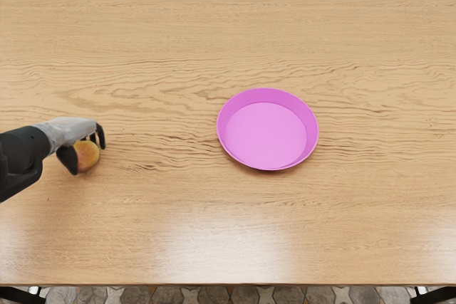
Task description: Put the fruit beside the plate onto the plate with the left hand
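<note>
Head view of the wooden counter (pixel 214 233) at an early stage of the transfer. The left hand (pixel 73 137), whose arm enters from the left edge, is at the fruit (pixel 87 155), a small round orange-yellow item near the left side of the counter. The dark fingers (pixel 70 161) curl around the fruit, thumb on its near-left side and the other digits over its far side and top, so the hand reads as closed on it. Whether the fruit rests on the counter or is just clear of it cannot be told from this angle. The pink plate (pixel 267 133) sits right of centre, well apart from the fruit and the hand, with bare wood between them. It is a shallow round dish with a raised rim, and nothing lies in it. Judged progress: the reach and the grasp appear complete, while the lift, the carry to the right across the counter, the lowering over the plate and the release are all left to do. The carry looks unobstructed, since no other item stands between the hand and the plate. The right arm does not appear in the view.
</note>
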